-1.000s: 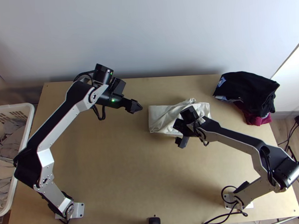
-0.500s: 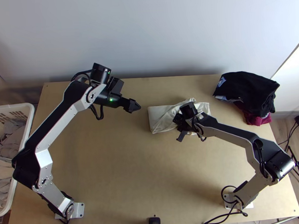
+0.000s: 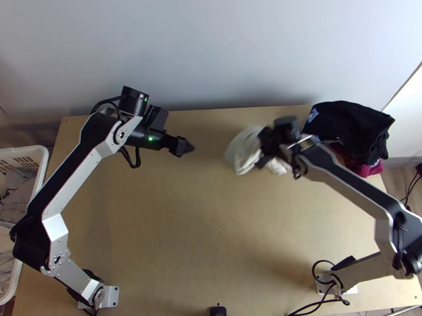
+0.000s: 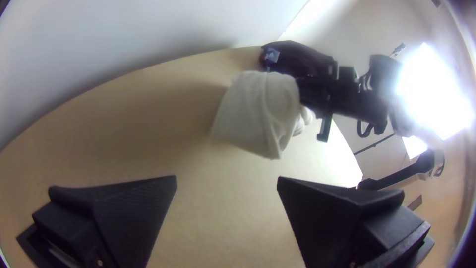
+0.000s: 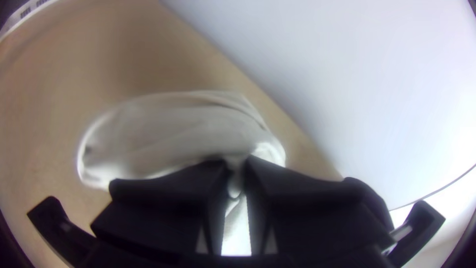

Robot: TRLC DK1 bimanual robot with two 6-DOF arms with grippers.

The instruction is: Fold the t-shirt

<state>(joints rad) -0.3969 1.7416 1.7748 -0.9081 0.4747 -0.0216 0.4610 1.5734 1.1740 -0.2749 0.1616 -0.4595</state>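
"1 shirt (image 3: 246, 153) is hanging bunched over the worktop (image 3: 158, 228). Is any folding showing?"

"I'm seeing creases, no neat fold. The right tool (image 5: 237, 167) is pinching a gathered bit, and the left tool (image 4: 227, 180) is waiting spread, holding nothing."

"So what's remaining?"

"Laying it on the pile at the right, I'm guessing."

"And around it?"

"A basket (image 3: 32, 149) is standing by the left edge, a dark pile (image 3: 351, 125) is lying far right, and a pale wall (image 3: 205, 45) is rising behind."

cream t-shirt (image 3: 246, 151) now lifted and bunched, right hand (image 3: 263, 149) higher in the frame, left hand (image 3: 185, 146) slightly farther left
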